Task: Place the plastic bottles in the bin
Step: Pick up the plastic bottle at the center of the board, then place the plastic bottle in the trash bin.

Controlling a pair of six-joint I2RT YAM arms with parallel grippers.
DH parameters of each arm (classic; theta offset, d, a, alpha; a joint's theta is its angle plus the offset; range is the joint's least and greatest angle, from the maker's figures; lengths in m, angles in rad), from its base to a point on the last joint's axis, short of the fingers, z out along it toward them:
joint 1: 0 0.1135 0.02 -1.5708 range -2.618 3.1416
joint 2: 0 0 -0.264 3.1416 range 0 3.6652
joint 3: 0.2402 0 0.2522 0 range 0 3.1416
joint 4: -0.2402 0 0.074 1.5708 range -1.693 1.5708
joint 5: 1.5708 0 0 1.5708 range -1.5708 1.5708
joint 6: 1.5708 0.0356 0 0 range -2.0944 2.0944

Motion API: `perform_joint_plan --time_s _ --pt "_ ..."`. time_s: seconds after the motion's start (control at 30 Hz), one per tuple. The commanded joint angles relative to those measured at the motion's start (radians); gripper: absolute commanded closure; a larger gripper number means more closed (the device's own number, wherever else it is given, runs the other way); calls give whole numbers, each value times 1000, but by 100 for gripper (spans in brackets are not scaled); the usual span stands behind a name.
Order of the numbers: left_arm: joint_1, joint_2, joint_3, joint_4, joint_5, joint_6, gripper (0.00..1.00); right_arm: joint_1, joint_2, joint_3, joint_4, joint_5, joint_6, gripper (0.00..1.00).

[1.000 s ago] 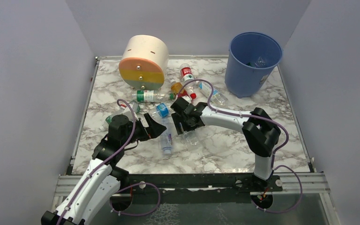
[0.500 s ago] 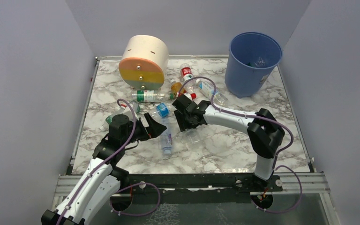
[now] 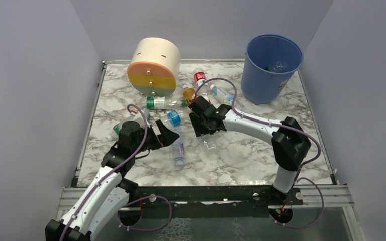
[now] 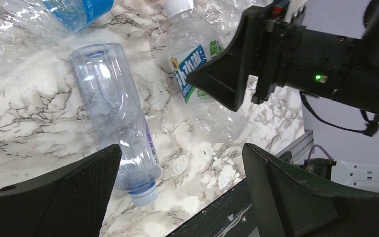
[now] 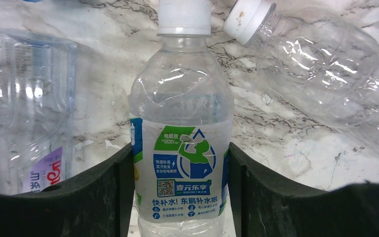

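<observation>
The right claw [image 5: 180,153] is pinching a white-capped bottle [image 5: 180,98]. Its two dark fingers [image 5: 103,197] press flat against either side of the green and blue label, with no gap showing on either side. The bottle points cap-first away from the wrist. From these views I cannot tell for sure whether it rests on the counter [image 3: 241,155] or is just clear of it.

Beside it lie two more bottles. One is a clear purple-label bottle [image 5: 29,98]. The other is a crumpled bottle [image 5: 316,64], whose white cap lies just beside the held bottle's cap.

The left claw [image 4: 180,153] is spread as wide as it goes and holds nothing. It hangs over the counter near the purple-label bottle [image 4: 118,113], touching no bottle. The right claw's finger shows straight ahead in its view, against the held bottle's label.

From above, the right claw [image 3: 199,126] sits mid-counter and the left claw [image 3: 167,136] is just to its left. The blue bin [image 3: 261,85] stands upright at the far right corner, well apart from both claws, and something clear shows inside it. More bottles lie loose near the middle: a green-label bottle [image 3: 161,103], an orange-tinted bottle [image 3: 188,94] and a red-label bottle [image 3: 199,78]. They lie close to a cream and orange cylinder [image 3: 153,65].
</observation>
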State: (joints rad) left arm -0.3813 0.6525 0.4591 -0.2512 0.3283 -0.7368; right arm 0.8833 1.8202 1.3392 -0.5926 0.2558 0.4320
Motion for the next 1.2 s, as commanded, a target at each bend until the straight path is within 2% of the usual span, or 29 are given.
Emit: perform_joint_plan --time_s 0.0,0.83,1.17 --pt "-4 15 -7 49 22 -4 1 -20 -79 15 14 -26 -25 38" --pt "-4 179 -13 165 91 9 1 -169 -240 122 -22 -146 -72 39" --pt "-10 238 33 201 115 4 1 -224 -241 233 -44 -192 -94 39"
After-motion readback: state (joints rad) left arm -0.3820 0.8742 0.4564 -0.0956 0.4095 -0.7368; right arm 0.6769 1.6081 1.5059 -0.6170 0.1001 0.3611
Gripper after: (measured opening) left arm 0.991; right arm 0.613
